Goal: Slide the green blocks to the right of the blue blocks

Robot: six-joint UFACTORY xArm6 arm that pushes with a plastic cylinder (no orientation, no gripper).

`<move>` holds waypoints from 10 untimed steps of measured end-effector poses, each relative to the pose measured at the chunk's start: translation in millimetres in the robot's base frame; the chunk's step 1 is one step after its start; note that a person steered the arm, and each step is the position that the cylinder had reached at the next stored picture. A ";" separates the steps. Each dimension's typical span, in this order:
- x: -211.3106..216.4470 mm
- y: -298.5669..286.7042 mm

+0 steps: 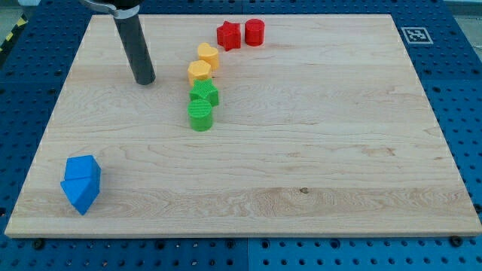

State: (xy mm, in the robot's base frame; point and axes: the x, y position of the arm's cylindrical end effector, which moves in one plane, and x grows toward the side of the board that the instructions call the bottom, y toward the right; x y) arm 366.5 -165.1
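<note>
Two green blocks sit near the board's upper middle: a green star-like block (204, 94) and, just below and touching it, a green cylinder (200, 117). Two blue blocks sit together at the view's bottom left: a blue cube-like block (83, 169) above a blue wedge-like block (80, 193). My tip (144, 79) rests on the board to the left of the green blocks, a short gap away, and far above and to the right of the blue blocks.
Two yellow blocks (208, 56) (199, 72) stand in a line just above the green ones. A red star-like block (228, 35) and a red cylinder (254, 32) sit near the top edge. The wooden board (316, 150) lies on a blue pegboard.
</note>
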 end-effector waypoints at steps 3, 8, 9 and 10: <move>-7.1 107.6; 34.8 117.3; 50.7 117.3; 65.0 116.2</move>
State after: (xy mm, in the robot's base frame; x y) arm 431.5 -48.9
